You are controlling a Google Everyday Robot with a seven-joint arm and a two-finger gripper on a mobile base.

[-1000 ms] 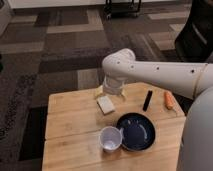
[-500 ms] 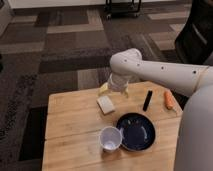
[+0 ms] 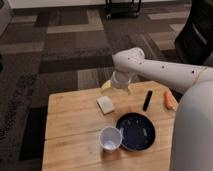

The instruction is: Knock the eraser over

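The eraser (image 3: 147, 100) is a slim dark block on the wooden table (image 3: 75, 130), right of centre near the far edge, and it seems to stand upright. My gripper (image 3: 120, 86) hangs from the white arm (image 3: 165, 70) above the table's far edge. It is left of the eraser, with a clear gap between them. It holds nothing that I can see.
A pale cream flat pad (image 3: 105, 104) lies below the gripper. A dark round pan (image 3: 135, 131) and a white cup (image 3: 110, 138) sit near the front. A small orange object (image 3: 170, 100) lies right of the eraser. Carpeted floor lies beyond the table.
The arm and gripper have moved to the right along the table's far edge, closer to the eraser. The eraser and the other things have not moved.
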